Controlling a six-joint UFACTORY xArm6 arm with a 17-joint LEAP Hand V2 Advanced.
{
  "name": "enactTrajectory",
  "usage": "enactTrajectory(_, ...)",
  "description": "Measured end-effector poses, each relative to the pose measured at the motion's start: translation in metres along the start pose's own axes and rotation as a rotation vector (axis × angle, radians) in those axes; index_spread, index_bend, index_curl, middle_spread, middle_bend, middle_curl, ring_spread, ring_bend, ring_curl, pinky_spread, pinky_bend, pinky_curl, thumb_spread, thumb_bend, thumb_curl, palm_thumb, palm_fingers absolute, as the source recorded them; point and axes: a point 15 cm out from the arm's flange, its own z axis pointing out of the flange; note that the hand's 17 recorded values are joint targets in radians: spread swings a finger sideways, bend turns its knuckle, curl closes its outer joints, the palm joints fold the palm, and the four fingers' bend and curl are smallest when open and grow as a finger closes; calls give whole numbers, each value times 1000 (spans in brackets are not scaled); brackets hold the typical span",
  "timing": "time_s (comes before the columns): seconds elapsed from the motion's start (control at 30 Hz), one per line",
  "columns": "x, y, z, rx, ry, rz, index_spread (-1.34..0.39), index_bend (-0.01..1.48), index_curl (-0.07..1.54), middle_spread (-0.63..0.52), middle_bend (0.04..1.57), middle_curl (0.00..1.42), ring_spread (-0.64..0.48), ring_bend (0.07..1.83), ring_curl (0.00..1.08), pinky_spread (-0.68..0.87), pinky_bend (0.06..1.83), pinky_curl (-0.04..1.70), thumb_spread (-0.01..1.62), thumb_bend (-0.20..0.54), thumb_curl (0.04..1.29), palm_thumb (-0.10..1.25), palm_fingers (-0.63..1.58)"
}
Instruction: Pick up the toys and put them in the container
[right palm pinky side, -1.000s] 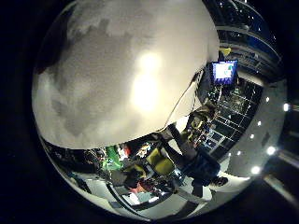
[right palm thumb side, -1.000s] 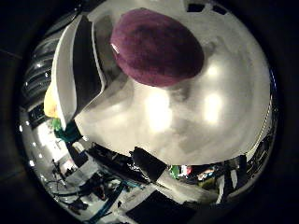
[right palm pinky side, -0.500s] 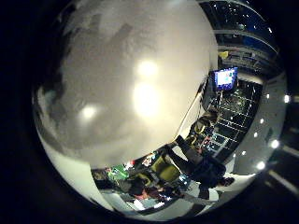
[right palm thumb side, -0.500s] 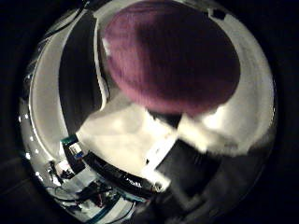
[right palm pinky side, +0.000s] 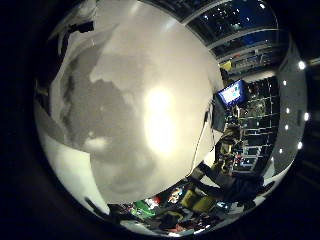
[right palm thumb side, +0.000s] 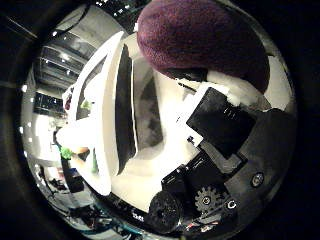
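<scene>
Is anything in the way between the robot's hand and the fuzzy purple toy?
Nothing visible. The purple toy sits right against the hand, whose fingers reach up to it, beside the white container on the white table.

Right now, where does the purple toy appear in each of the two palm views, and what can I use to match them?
Little finger side palm view: the purple toy is not in it; the white table with shadows shows, and the room beyond.
Thumb side palm view: the purple toy fills much of the picture, close to the palm, against the hand, beside the white container.
Shared landmark: the white table surface.
</scene>
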Motion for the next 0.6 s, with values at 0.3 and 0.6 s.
enactTrajectory(0.3,11,10,-83,-7,28,-27,-405,616,832,-269,934,789,-283,1146,584,-402,1093,640,963,-18,439,1059,1077)
enactTrajectory(0.6,-76,9,-167,-62,-54,-174,-402,590,870,-275,922,815,-282,1146,584,-409,1073,673,963,-18,445,1057,1079)
